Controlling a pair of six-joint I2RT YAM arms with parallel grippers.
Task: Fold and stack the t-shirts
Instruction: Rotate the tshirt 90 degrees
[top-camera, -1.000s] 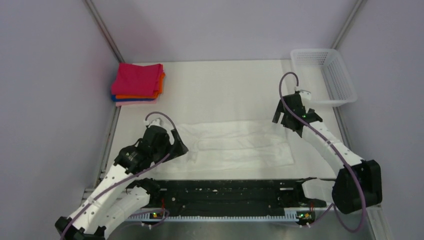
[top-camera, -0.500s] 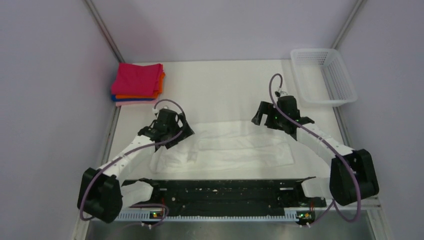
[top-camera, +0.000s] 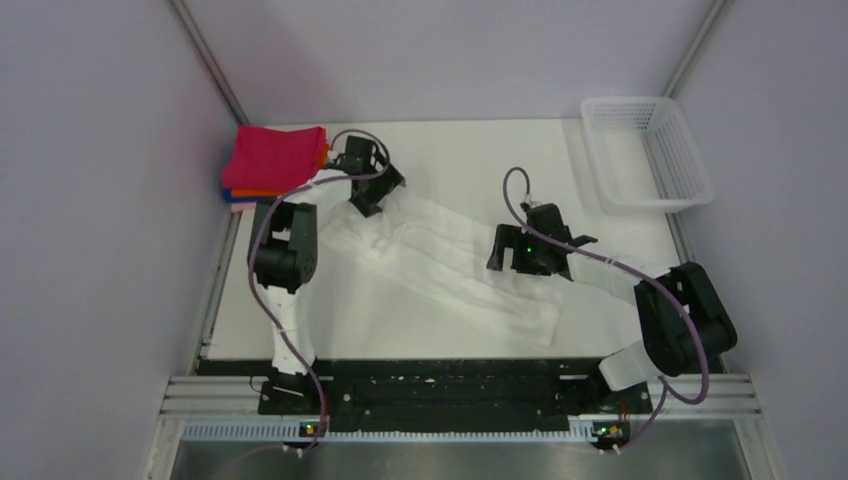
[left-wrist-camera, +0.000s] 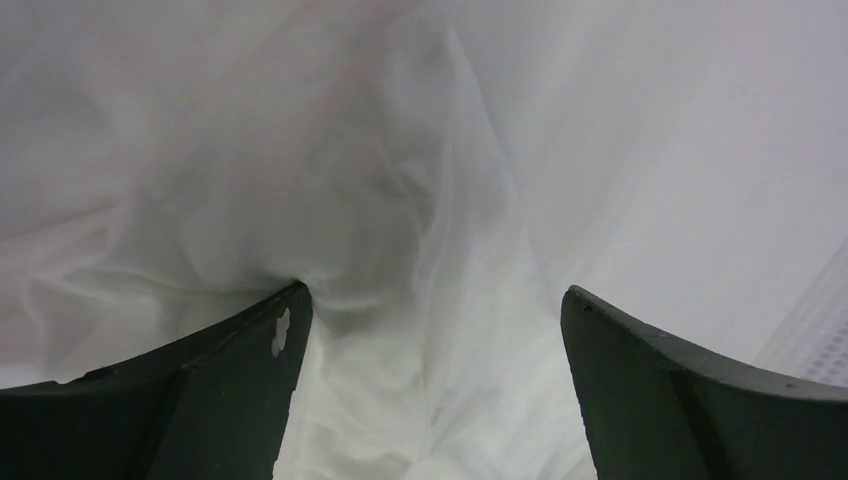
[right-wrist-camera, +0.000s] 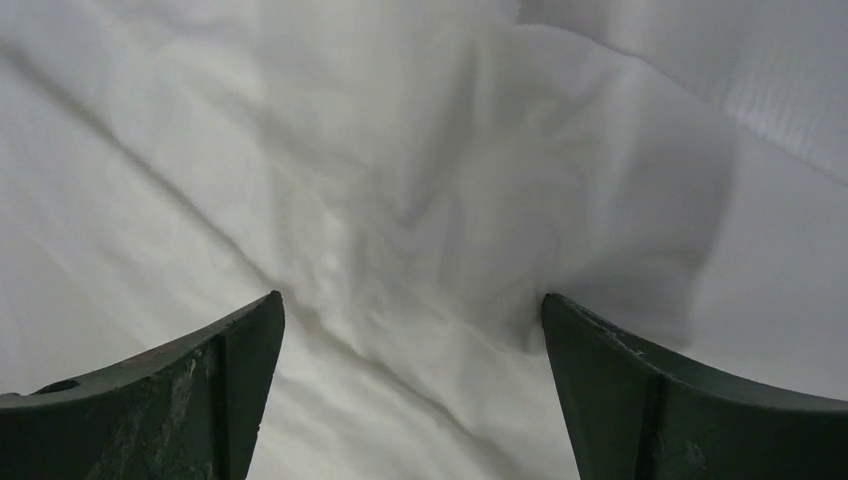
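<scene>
The white t-shirt (top-camera: 450, 262) lies as a long, wrinkled band running diagonally from back left to front right on the table. My left gripper (top-camera: 364, 200) is at its back-left end, next to the stack of folded shirts (top-camera: 276, 160) with magenta on top. In the left wrist view the left gripper (left-wrist-camera: 432, 292) is open, with white cloth (left-wrist-camera: 400, 200) bunched between the fingers. My right gripper (top-camera: 507, 254) is over the band's right part. In the right wrist view the right gripper (right-wrist-camera: 411, 297) is open over creased cloth (right-wrist-camera: 400, 200).
A white mesh basket (top-camera: 646, 150) stands at the back right corner. The stack sits against the left wall at the back. A black rail (top-camera: 450, 390) runs along the near edge by the arm bases.
My left arm has swung far back and slightly right to beside the stack. The shirt has turned from lying straight across to a diagonal. My right gripper has moved left onto the shirt.
</scene>
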